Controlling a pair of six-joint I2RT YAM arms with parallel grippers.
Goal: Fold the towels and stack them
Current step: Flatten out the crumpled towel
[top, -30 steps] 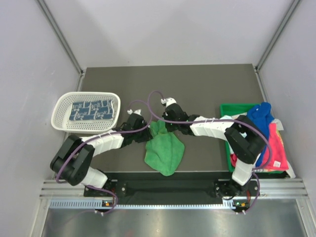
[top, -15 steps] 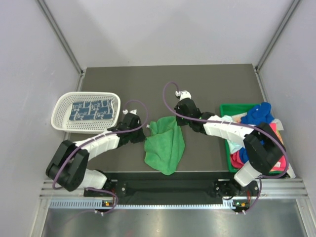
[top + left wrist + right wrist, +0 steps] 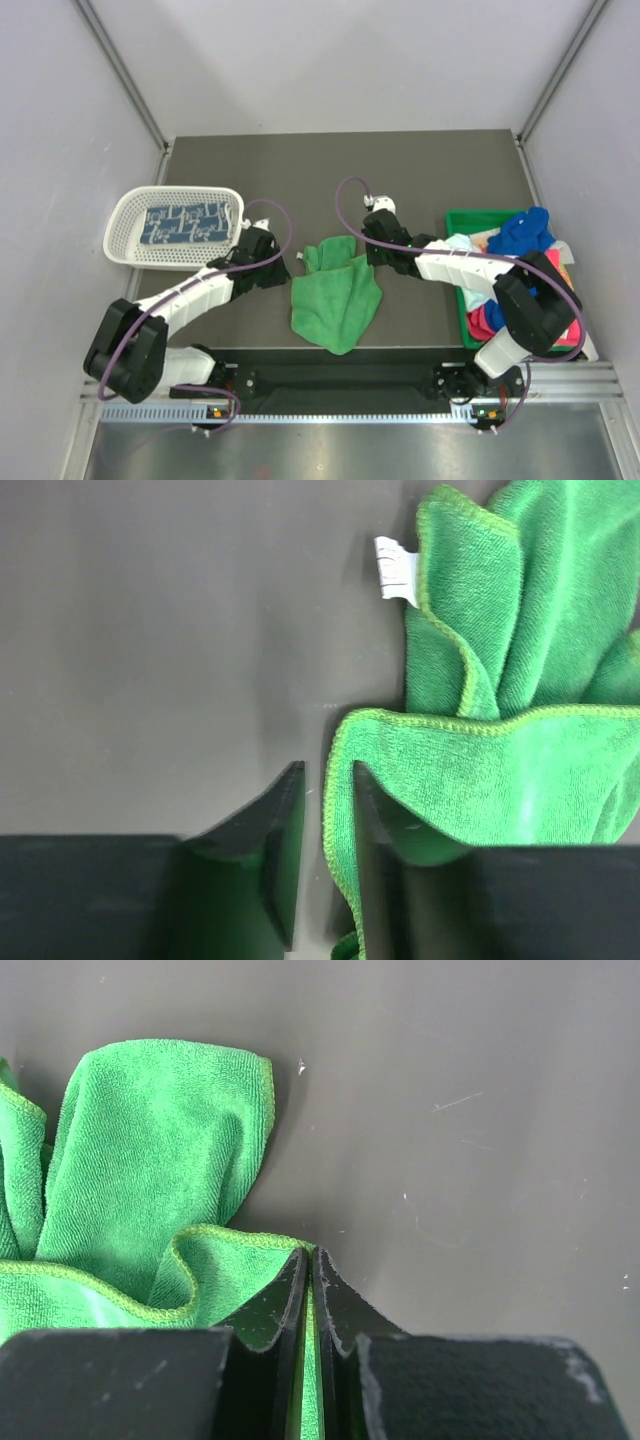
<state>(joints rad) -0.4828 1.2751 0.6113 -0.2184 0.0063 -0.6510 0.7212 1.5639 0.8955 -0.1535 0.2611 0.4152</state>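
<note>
Right now the green terry-cloth towel (image 3: 337,300) lies rumpled on the dark grey table top (image 3: 420,170), near the front edge & roughly in the ctr btwn the two arms, its far end bunched into folds. The left gripper (image 3: 284,262) sits low at the towel's far-left corner. In the left wrist view its fingers (image 3: 285,860) stand a little apart w/ the stitched hem running down the gap, a sliver of table showing btwn hem & one finger, so nothing is pinched. A small white fabric tag (image 3: 397,570) sticks out from the hem just beyond. The right gripper (image 3: 372,252) is at the far-right corner. In the right wrist view its fingers (image 3: 272,1308) are pressed together on a thin strip of the green cloth, a loose fold rising to one side. Well apart on the left, a white mesh plastic basket (image 3: 120,235) holds a flat folded blue-and-white patterned towel (image 3: 185,222). On the right a green plastic bin (image 3: 462,214) holds a jumbled heap: a royal blue towel (image 3: 527,230) at the far end, a pink-red towel (image 3: 562,300) nearer, & a pale mint-white towel (image 3: 460,240) by the bin's left rim.
</note>
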